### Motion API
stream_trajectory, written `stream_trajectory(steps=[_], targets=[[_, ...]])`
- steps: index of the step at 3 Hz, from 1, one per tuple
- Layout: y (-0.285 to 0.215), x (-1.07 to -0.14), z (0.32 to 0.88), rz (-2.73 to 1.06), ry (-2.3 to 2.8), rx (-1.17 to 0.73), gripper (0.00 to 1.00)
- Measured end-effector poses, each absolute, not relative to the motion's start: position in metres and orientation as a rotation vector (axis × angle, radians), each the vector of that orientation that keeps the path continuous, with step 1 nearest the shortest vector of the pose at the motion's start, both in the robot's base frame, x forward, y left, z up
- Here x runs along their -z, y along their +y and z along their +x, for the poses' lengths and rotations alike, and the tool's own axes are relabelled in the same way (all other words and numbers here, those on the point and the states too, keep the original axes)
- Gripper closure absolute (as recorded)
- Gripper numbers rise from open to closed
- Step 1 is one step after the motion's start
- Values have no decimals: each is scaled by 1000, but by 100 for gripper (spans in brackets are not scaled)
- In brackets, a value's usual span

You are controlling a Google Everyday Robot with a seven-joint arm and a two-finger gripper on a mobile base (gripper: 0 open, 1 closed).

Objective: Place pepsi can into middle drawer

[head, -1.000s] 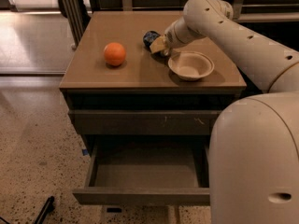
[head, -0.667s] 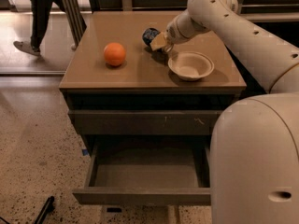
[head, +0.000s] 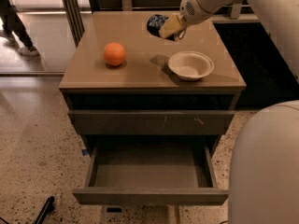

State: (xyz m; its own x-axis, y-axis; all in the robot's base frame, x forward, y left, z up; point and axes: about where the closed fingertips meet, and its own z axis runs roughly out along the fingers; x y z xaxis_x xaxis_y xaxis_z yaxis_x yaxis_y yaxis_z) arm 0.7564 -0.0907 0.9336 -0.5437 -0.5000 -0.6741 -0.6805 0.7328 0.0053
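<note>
The pepsi can (head: 154, 23) is dark blue and hangs tilted in the air above the back of the tabletop, with its shadow on the wood below. My gripper (head: 164, 28) comes in from the upper right and is shut on the can's right side, with pale yellowish fingers (head: 171, 26). The middle drawer (head: 149, 196) stands pulled open at the bottom front of the cabinet, and its flat grey-brown tray holds nothing. The can is well behind and above the drawer.
An orange (head: 114, 53) sits on the left of the tabletop (head: 88, 73). A white bowl (head: 190, 65) sits on the right, just below the gripper. The shut upper drawer front (head: 149, 122) has pale scratches. My white body (head: 264, 167) fills the lower right. A person's legs (head: 13, 27) are at far left.
My gripper has lifted the pepsi can off the tabletop; it now hangs clear above the wood. A person has walked left in the background.
</note>
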Motion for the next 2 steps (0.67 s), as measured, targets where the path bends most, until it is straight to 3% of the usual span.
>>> stream_trajectory(steps=[2], targets=[[-102, -1009, 663, -921, 2219, -367, 100]])
